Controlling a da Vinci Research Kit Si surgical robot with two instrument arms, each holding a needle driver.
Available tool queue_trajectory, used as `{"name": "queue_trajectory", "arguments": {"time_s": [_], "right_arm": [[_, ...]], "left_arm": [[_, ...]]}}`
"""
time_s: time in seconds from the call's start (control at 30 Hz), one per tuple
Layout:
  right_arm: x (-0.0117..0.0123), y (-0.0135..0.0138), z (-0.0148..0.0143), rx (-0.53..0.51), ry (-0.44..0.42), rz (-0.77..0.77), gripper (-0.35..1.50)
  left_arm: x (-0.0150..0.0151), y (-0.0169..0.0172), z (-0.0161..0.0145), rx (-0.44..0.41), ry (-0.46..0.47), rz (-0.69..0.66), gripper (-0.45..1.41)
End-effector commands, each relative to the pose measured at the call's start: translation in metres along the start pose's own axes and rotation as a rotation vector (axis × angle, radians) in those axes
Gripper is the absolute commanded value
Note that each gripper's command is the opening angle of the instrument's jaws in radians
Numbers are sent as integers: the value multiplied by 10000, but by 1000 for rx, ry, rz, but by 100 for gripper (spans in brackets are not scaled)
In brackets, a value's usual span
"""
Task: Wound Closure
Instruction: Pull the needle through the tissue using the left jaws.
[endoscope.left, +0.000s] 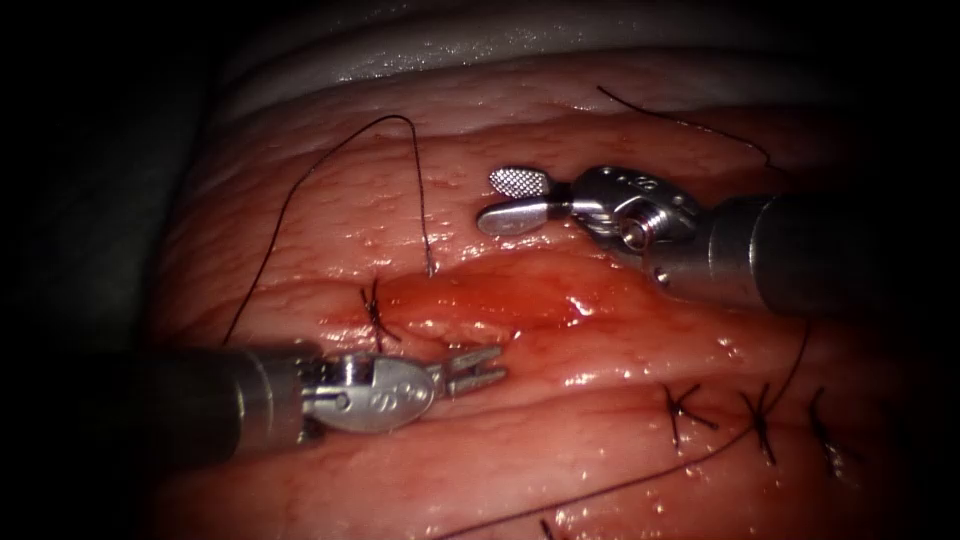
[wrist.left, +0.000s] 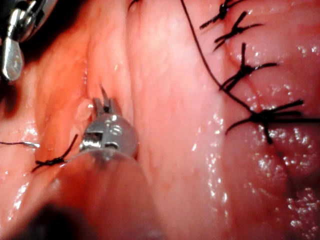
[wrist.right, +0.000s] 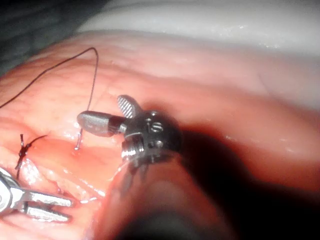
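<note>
Both tools are spread and empty, the left tool (endoscope.left: 478, 370) low at the cut (endoscope.left: 500, 300), the right tool (endoscope.left: 512, 198) at its 12 o'clock beside the thread (endoscope.left: 425, 210) running down to the cut; apparently between stitches, needing the needle, which stands mostly buried in the tissue at the cut.

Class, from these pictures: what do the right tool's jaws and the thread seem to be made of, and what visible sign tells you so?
Right tool: jaws stand open, holding nothing; apparently polished metal, silvery with bright glints, one inner face cross-hatched. Thread: dark, thin and limp, looping over the tissue and running to the needle by the cut; probably a synthetic or silk strand, which the look leaves open.
</note>
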Motion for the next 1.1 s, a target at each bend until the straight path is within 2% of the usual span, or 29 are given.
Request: {"name": "queue_trajectory", "arguments": {"time_s": [0.03, 0.13, 0.33, 0.47, 0.63, 0.77, 0.9, 0.93, 1.1], "right_arm": [[-3, 2, 9, 3, 4, 1, 74], [-5, 3, 9, -2, -6, -3, 79], [-12, 7, 10, -3, -12, -7, 79], [-17, 8, 11, 4, -25, 3, 78], [-25, 9, 9, 7, -42, -1, 76], [-27, 12, 6, 7, -51, -6, 76], [-29, 17, 1, 12, -57, -10, 76], [-31, 18, -1, 13, -63, -14, 73], [-37, 20, -5, 13, -74, -23, 71]], "left_arm": [[1, 3, 5, -33, 26, -36, -45], [20, 5, -4, -161, 102, -215, -45], [46, -5, -20, -317, 169, -405, -45], [58, -11, -30, -373, 194, -495, -45], [81, -16, -47, -420, 249, -529, -45], [101, -18, -61, -388, 298, -432, -45], [124, -26, -78, -283, 286, -261, -45], [137, -35, -86, -229, 277, -176, -45], [166, -65, -99, -108, 250, -22, -45]]}}
